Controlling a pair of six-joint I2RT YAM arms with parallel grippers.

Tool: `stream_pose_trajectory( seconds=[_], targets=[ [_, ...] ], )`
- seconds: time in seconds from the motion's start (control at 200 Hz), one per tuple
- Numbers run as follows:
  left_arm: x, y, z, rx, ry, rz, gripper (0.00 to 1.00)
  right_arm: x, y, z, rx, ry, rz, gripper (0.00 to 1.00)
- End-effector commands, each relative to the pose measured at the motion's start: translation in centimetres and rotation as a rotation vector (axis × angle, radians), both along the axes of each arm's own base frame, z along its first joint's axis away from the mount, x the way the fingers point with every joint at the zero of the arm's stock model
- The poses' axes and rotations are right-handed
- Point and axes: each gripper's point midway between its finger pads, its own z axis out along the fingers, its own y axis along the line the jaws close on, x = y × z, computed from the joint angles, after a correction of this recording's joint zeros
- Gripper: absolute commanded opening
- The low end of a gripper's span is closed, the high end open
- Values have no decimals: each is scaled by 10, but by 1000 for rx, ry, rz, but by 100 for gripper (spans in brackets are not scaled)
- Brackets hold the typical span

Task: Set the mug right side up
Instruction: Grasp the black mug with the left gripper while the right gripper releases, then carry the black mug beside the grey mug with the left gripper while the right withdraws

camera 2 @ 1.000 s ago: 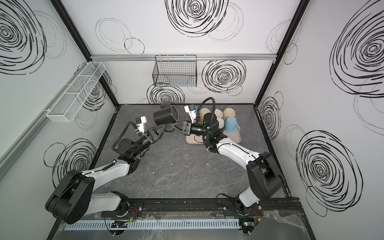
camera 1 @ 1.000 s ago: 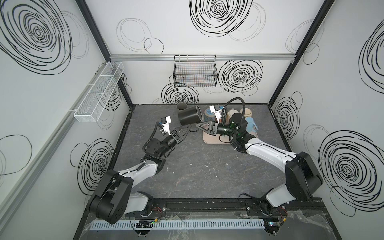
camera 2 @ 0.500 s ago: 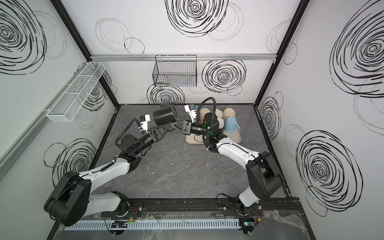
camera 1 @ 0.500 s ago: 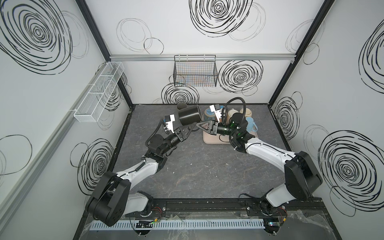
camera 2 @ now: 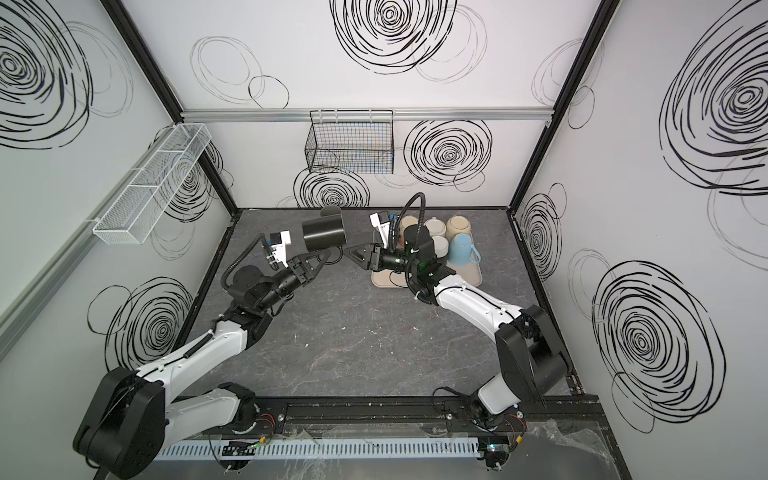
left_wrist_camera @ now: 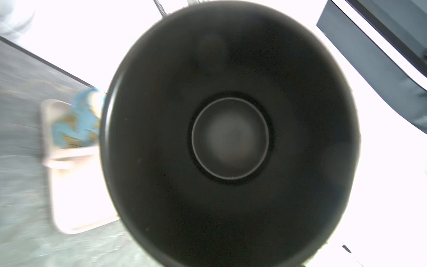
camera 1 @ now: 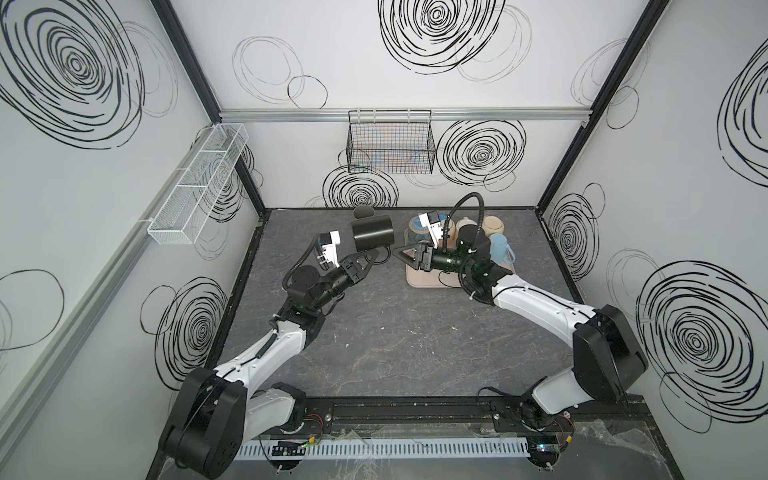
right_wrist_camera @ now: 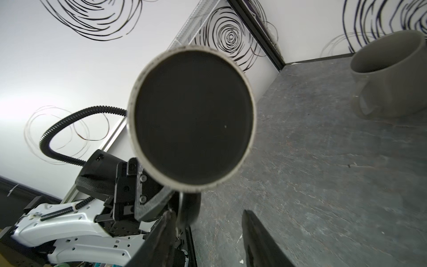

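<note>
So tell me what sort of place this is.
Likely a robot test booth, not a home: white walls covered in scribbled swirls, two robot arms on a front rail, and a tray of mugs.

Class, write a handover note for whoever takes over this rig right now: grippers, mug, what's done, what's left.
Left gripper: shut on the black mug, held clear above the table.
Right gripper: open by the mug's handle, gripping nothing.
Mug: on its side, mouth toward the left arm, base toward the right gripper.
Done: lifted, half turned.
Left: turn mouth up, set it on the table, release.
</note>
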Motion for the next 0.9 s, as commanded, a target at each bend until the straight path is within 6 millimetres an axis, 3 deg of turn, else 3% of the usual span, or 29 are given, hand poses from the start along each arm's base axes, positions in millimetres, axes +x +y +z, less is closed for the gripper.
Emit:
stream_pose_trajectory(
  seconds=[0.0, 0.11, 0.195, 0.28, 0.55, 0.67, 0.896],
  targets=[
    [3, 26, 19, -5, -83, 76, 0, 8, -15, 12, -51, -49, -87, 53],
    [15, 48, -13, 112, 29, 154, 0, 18, -28, -1, -124, -41, -175, 53],
    [21, 70, -47, 300, 141, 234, 0, 30, -43, -14, -183, 1, -259, 53],
    [25, 95, -67, 461, 219, 300, 0, 39, -57, -29, -246, 45, -326, 53],
    [39, 146, -90, 711, 325, 399, 0, 56, -79, -51, -411, 80, -417, 54],
    [52, 157, -95, 850, 345, 448, 0, 62, -80, -56, -438, 91, -418, 55],
    [82, 159, -94, 1023, 334, 507, 0, 76, -89, -64, -459, 133, -423, 56]
  ],
)
